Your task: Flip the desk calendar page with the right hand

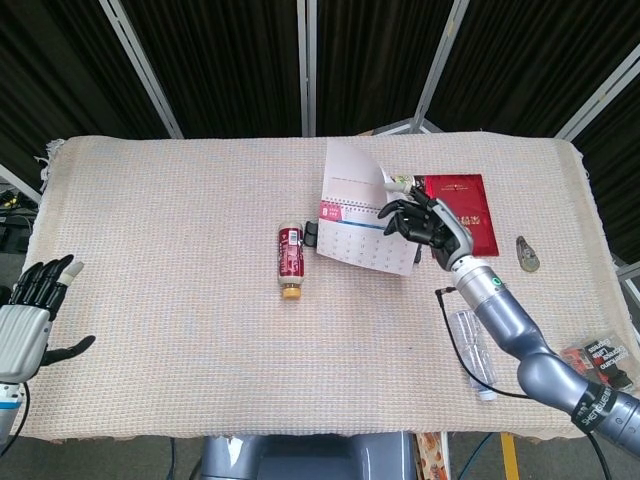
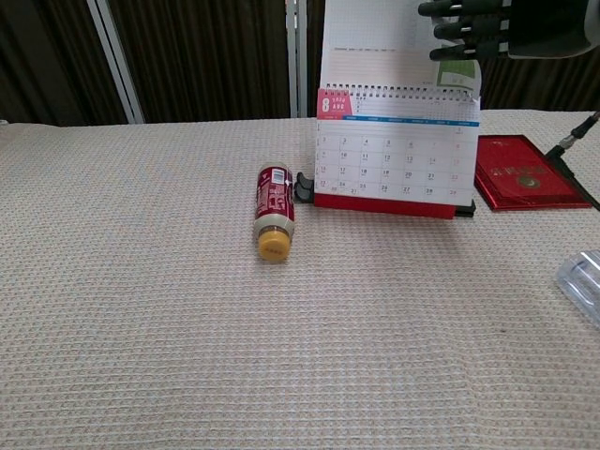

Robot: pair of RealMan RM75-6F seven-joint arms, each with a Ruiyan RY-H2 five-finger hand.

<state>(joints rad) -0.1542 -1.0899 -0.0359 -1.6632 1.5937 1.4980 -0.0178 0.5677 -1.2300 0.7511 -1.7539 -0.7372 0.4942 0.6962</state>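
The desk calendar (image 1: 365, 243) (image 2: 394, 159) stands mid-table on its red base, showing a month grid with a red "8" tab. Its front page (image 1: 350, 172) (image 2: 375, 42) is lifted upright above the spiral binding. My right hand (image 1: 420, 220) (image 2: 487, 21) is raised at the page's upper right edge, with its fingers curled on the sheet and holding it up. My left hand (image 1: 25, 320) rests at the table's far left edge, fingers apart and holding nothing. It does not appear in the chest view.
A red bottle (image 1: 290, 260) (image 2: 274, 211) lies just left of the calendar. A red booklet (image 1: 468, 208) (image 2: 520, 183) lies to its right, and a partly hidden bottle (image 1: 401, 182) behind it. A clear plastic bottle (image 1: 472, 352), a small tag (image 1: 527, 254) and a packet (image 1: 602, 362) lie to the right.
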